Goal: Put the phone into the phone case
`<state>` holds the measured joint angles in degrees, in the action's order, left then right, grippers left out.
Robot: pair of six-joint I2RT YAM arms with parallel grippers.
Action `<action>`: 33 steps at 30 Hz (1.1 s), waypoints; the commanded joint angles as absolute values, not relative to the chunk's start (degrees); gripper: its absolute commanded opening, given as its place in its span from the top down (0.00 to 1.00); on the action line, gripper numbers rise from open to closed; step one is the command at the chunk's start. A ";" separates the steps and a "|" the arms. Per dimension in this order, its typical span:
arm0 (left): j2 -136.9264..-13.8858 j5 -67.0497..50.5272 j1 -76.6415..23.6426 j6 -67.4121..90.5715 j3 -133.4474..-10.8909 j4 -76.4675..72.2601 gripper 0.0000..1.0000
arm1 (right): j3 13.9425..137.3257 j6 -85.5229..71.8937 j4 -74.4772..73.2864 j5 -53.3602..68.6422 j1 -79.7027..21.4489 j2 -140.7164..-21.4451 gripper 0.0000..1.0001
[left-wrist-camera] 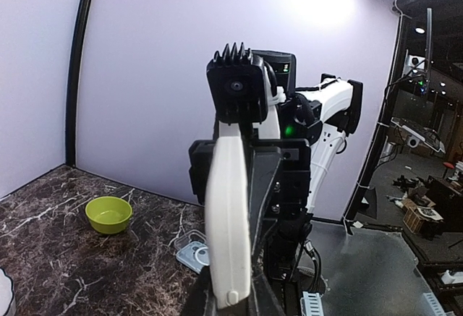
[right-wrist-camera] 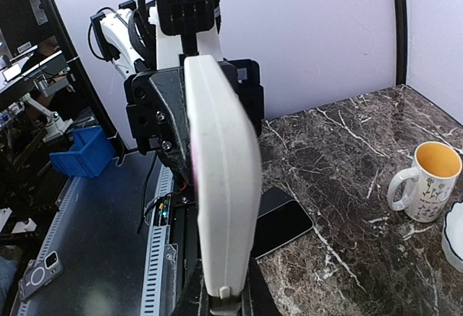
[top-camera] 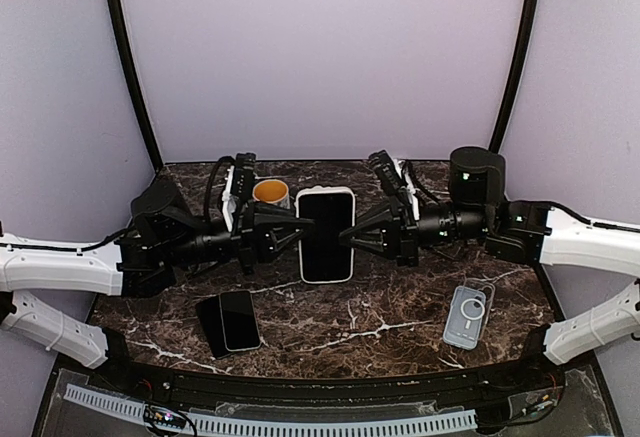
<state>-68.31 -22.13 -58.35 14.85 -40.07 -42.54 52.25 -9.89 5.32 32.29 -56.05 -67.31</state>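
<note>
Left hand point(top-camera: 298, 234) and right hand point(top-camera: 355, 232) are each clamped on an opposite long edge of the white-edged phone point(top-camera: 326, 235), holding it between them above the tabletop point(top-camera: 390, 322), upright, screen facing the front. The clear phone case point(top-camera: 468, 315) lies flat near the right arm, well apart from it. Two dark phones point(top-camera: 230, 322) lie side by side at front left, and a mug point(top-camera: 271, 193) stands at the back.
</note>
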 commanded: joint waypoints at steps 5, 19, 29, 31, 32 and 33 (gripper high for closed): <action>-65.12 -15.52 -58.71 15.40 -39.33 -44.07 0.61 | 53.44 -14.91 7.13 31.02 -53.30 -68.36 1.00; -64.98 14.00 -52.80 19.15 -44.20 -6.70 0.02 | 60.20 -24.04 -11.35 31.42 -32.85 -84.89 1.00; -64.96 14.42 -51.79 20.73 -42.16 -6.32 0.02 | 70.85 -23.83 -16.72 35.11 -25.68 -102.30 1.00; -64.90 14.66 -51.61 20.39 -41.92 -6.17 0.02 | 71.97 -23.77 -17.03 34.79 -25.53 -104.22 1.00; -64.94 14.65 -51.49 20.26 -41.83 -6.16 0.02 | 72.70 -23.52 -17.57 34.29 -25.49 -105.10 1.00; -65.08 14.62 -51.45 19.94 -41.77 -6.16 0.02 | 73.29 -23.30 -18.40 33.69 -25.39 -106.06 1.00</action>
<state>-65.52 13.52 -51.99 20.16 -42.85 -6.98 69.63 -23.27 -17.67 31.62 -25.36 -104.29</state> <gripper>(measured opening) 0.980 0.093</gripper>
